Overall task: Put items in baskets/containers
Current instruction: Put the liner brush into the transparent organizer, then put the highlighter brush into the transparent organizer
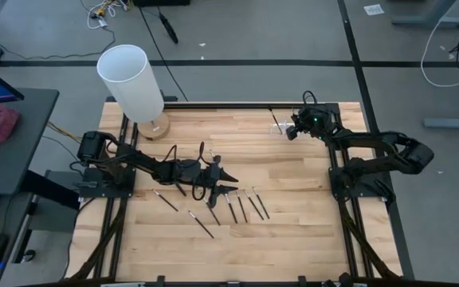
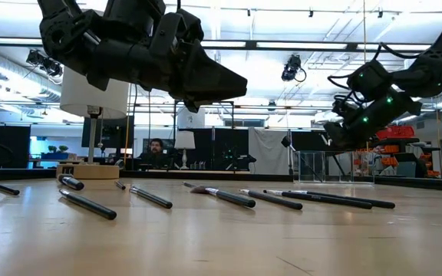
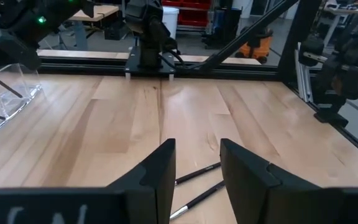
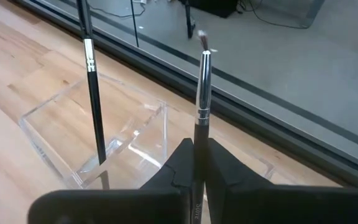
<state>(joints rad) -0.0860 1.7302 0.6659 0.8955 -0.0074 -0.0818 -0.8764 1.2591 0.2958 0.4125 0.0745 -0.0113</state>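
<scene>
High view: the right gripper [image 1: 293, 131] hangs beside the clear holder [image 1: 277, 127] at the table's [image 1: 293, 239] far edge; loose makeup brushes [image 1: 245, 205] lie near the left gripper [image 1: 217, 187].

Low view: brushes lie flat before the holder [image 2: 321, 165].

Left wrist view: the left fingers [image 3: 244, 171] stand partly apart, empty.

Right wrist view: the right gripper [image 4: 194, 165] pinches a brush [image 4: 202, 87] upright above the holder [image 4: 129, 134], where another brush [image 4: 92, 81] stands.

Brushes [image 1: 231, 206] lie in a row mid-table (one [image 4: 92, 87] stands in the far-right holder [image 4: 104, 134]).
</scene>
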